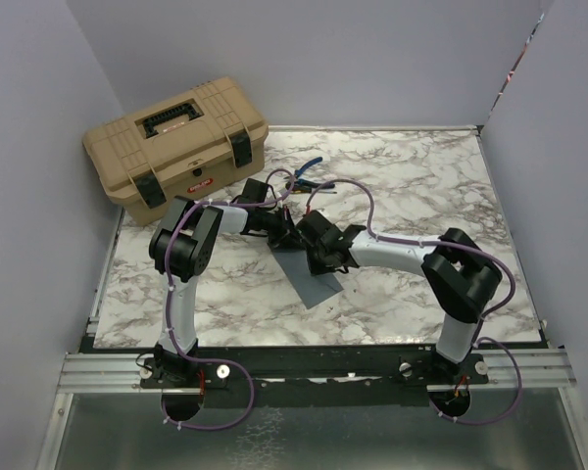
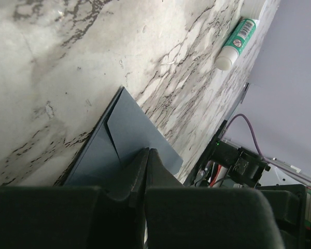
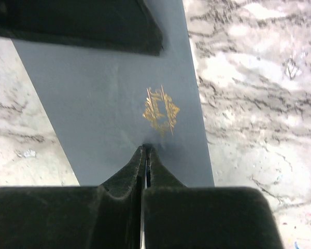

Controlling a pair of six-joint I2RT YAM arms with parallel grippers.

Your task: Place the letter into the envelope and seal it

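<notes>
The slate blue-grey envelope [image 1: 316, 280] lies flat on the marble table. The right wrist view shows it [image 3: 109, 104] with a gold emblem [image 3: 160, 110]. The left wrist view shows folded flap edges on it [image 2: 129, 137]. My left gripper [image 1: 290, 233] is shut, its tips [image 2: 147, 151] resting on the envelope's far end. My right gripper [image 1: 320, 258] is shut, its tips [image 3: 146, 148] touching the envelope just below the emblem. The left gripper's finger [image 3: 93, 26] shows at the top of the right wrist view. The cream-tan letter is not in view.
A tan toolbox [image 1: 176, 147] stands at the back left. A blue-handled tool [image 1: 309, 168] lies behind the grippers. A green and white glue stick [image 2: 237, 42] lies on the marble. Walls close in on the left, back and right.
</notes>
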